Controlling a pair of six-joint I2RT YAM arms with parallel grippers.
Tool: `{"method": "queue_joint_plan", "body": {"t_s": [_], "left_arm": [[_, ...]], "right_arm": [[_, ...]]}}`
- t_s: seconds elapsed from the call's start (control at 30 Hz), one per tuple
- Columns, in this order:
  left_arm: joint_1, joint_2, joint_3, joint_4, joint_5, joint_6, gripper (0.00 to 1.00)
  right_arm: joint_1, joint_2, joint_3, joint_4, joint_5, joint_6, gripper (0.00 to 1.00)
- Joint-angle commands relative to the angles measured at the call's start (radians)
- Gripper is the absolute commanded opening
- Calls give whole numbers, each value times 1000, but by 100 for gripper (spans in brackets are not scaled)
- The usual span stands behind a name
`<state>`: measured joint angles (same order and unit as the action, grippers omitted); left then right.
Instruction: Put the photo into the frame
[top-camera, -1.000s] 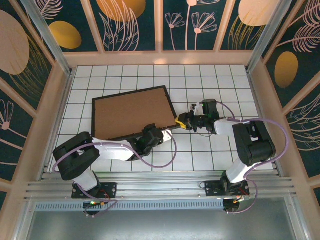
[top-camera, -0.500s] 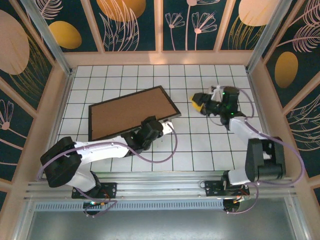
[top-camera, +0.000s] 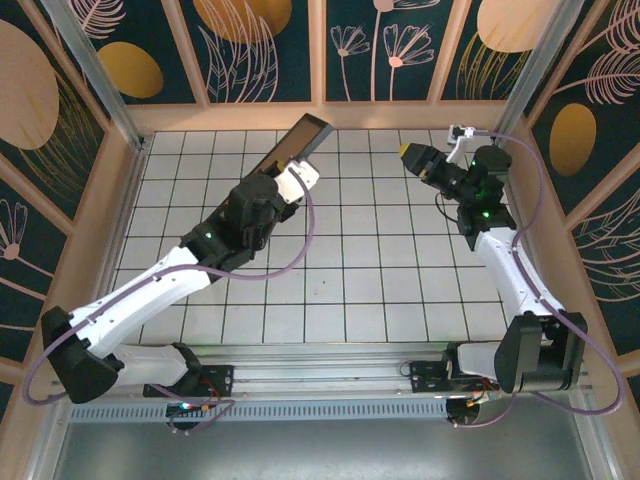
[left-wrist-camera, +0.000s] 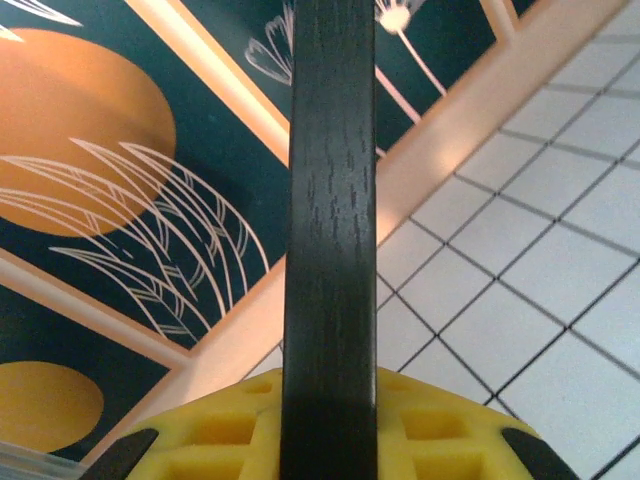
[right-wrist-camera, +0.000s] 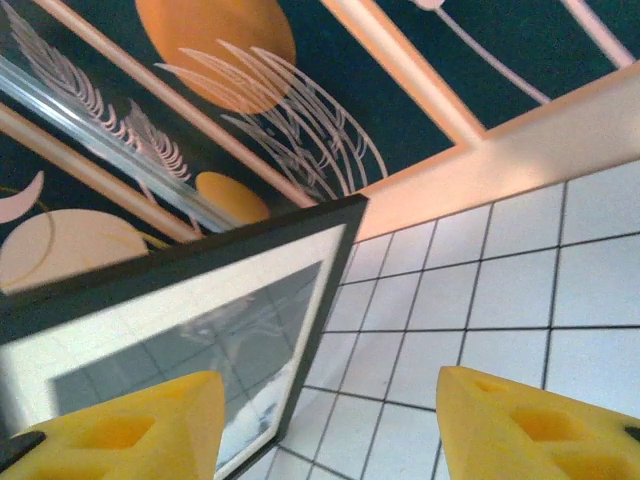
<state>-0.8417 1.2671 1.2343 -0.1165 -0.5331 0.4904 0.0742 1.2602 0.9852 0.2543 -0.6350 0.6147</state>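
frame: the black frame (top-camera: 300, 140) is in the air over the far left of the surface, tilted steeply and seen nearly edge-on from above, its top corner close to the back wall.
left pincer: the left pincer (left-wrist-camera: 330, 440) is clamped on the frame's narrow edge, a yellow pad on each side of the moulding.
right pincer: the right pincer (right-wrist-camera: 320, 425) is raised over the far right, its jaws well apart with nothing between them.
photo: the right wrist view shows a cream border (right-wrist-camera: 200, 290) behind the glass, but the centre is greyish with tile reflections. I cannot tell if the photo is there.
risk, slip: only one thin edge is gripped, so the frame's weight could twist it out of the pads.
risk, knock: the top corner is near the back wall, and a swing could strike it.
risk, contents: at this tilt, loose backing or glass could slide out.
surface: white tiles with dark grout lines (top-camera: 400, 290), edged by a pale wooden rim.
room: dark teal wall panels (top-camera: 270, 50) with orange discs and pale plant drawings, split by light wooden strips.
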Motion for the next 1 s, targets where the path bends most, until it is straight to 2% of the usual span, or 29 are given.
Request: {"method": "queue_joint_plan", "body": {"t_s": [0.0,0.2,0.37,0.5,0.63,0.8,0.97], "left_arm": [[41,-35,122,65,68,-75,0],[141,-32,220,56,226,-201,0],[162,-26,248,55,291,-173,0],[167,-25,274,25,346,-111,0],[167,-13,317,-99,454,-12,0],[167,6,359,-210,477,79,0],[167,50,447,-363,482,196,0]], "right_arm": [[19,1,35,-39,85,-92,58],[70,31,66,-76,113,-192,59],[138,48,98,-111,158,-355,60],[188,54,117,-113,167,-483,61],[219,59,145,-115,149,-634,65],[251,43,166,-116,136,-819,72],[302,32,220,-200,152,-1027,77]]}}
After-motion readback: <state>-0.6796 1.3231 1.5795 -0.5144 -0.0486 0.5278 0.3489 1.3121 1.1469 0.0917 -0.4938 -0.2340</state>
